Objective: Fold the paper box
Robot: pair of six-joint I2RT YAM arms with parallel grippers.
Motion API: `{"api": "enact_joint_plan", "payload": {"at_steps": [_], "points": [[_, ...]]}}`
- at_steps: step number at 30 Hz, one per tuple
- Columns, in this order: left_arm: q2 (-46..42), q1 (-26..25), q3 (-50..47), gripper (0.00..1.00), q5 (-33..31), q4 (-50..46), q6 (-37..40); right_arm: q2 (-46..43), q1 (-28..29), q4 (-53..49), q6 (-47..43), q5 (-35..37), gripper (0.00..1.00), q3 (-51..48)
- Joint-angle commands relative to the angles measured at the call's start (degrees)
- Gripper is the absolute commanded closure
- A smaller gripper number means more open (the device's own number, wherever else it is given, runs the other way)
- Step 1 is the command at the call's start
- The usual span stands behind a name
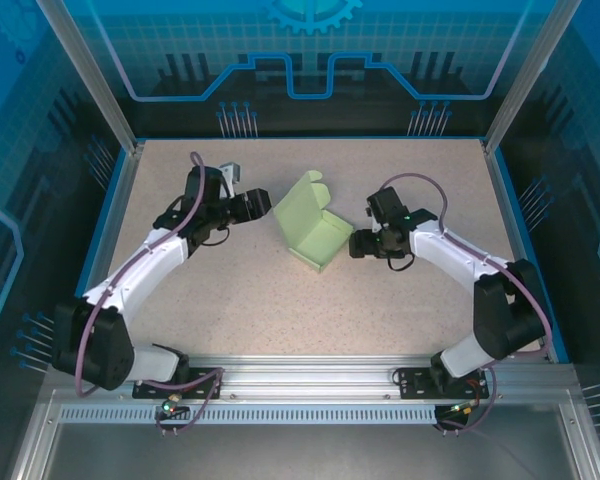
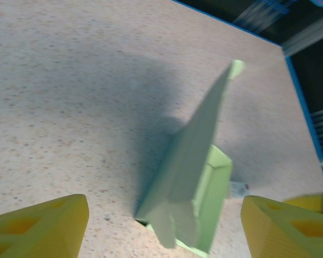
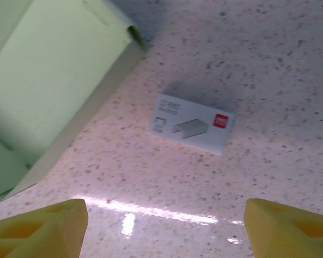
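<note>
Speckled beige table (image 1: pixel 280 310) lies under both my arms, with blue-lit walls round it. The paper box (image 1: pixel 315 228) stands between my two grippers, half formed: a low tray part sits on the surface and one tall panel is raised, its tab at the top. My left gripper (image 1: pixel 260 205) faces that panel edge-on from just beside it, jaws spread wide and holding nothing; I judge the box stands by its own creases. My right gripper (image 1: pixel 358 243) sits near the opposite side, jaws likewise wide and empty. From there the box is ahead and to the left, and a small white tag (image 3: pixel 191 123) lies flat straight ahead. Open like this, I judge, either gripper can press the raised panel down.
</note>
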Motion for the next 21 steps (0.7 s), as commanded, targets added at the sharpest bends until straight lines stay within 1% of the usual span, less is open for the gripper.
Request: {"api": "enact_joint_plan", "payload": {"at_steps": [1, 9, 14, 18, 21], "points": [[-2.7, -1.1, -1.6, 0.22, 6.8, -1.0, 0.8, 2.5, 0.4, -2.7, 2.5, 5.3, 0.22, 1.6], [-2.3, -1.6, -2.0, 0.22, 5.7, -2.2, 2.4, 11.1, 1.9, -2.1, 4.7, 6.1, 0.2, 7.3], [-2.3, -1.7, -2.1, 0.22, 5.3, -2.2, 3.2, 15.9, 1.3, -2.0, 5.6, 7.5, 0.19, 10.6], [-2.1, -1.7, -1.8, 0.22, 5.2, -2.4, 3.7, 18.7, 1.3, -2.6, 5.7, 8.8, 0.19, 12.0], [-1.6, -1.7, -1.5, 0.22, 5.6, -2.5, 3.8, 19.8, 1.4, -1.8, 6.1, 8.2, 0.19, 11.9]]}}
